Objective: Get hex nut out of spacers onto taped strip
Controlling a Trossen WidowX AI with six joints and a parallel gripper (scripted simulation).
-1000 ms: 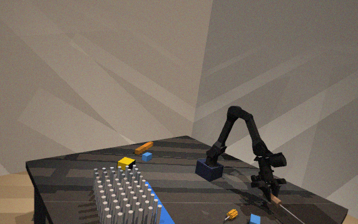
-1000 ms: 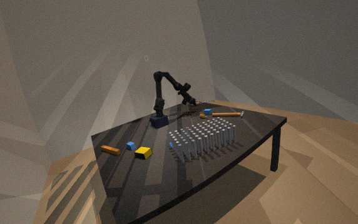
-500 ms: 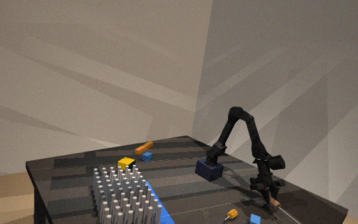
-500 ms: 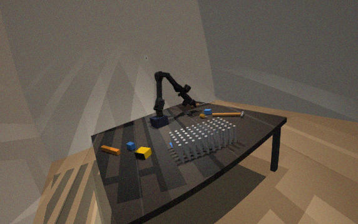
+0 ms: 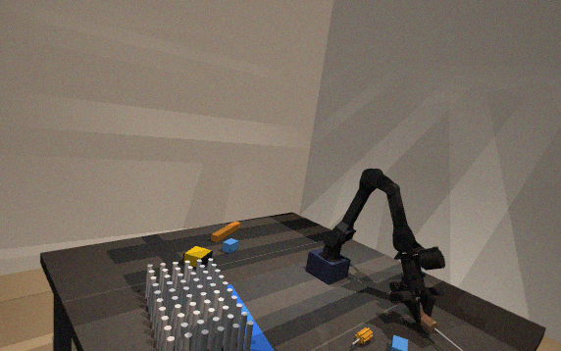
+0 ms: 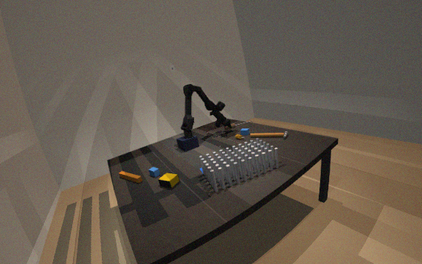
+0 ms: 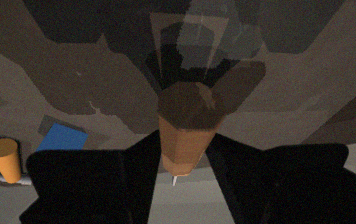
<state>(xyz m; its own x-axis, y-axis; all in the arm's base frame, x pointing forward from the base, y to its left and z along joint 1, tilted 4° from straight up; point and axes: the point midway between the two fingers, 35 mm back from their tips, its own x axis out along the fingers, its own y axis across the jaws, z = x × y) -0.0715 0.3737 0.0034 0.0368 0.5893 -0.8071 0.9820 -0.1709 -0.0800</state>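
Observation:
My gripper (image 5: 424,318) (image 6: 230,126) (image 7: 182,134) is shut on the brown handle (image 5: 430,322) (image 6: 233,125) (image 7: 186,142) of a thin-shafted tool, low over the table to the side of the spacer field. Its pale shaft (image 5: 451,339) (image 6: 243,123) points away from the arm's base; its far end cannot be made out. The grey metal spacers (image 5: 249,335) (image 6: 277,158) stand upright in dense rows, well away from the gripper. The blue taped strip (image 5: 261,341) (image 6: 201,170) runs along their front, partly hidden in the exterior view. The hex nut cannot be made out in any view.
Near the gripper lie a yellow-orange lobed object (image 5: 364,335) (image 6: 238,136), a blue block (image 5: 399,342) (image 6: 245,131) (image 7: 62,137) and an orange-handled hammer (image 6: 267,135). Beyond the field's other end are a yellow block (image 5: 197,255) (image 6: 169,179), a blue cube (image 5: 229,245) (image 6: 154,172) and an orange bar (image 5: 226,231) (image 6: 130,177).

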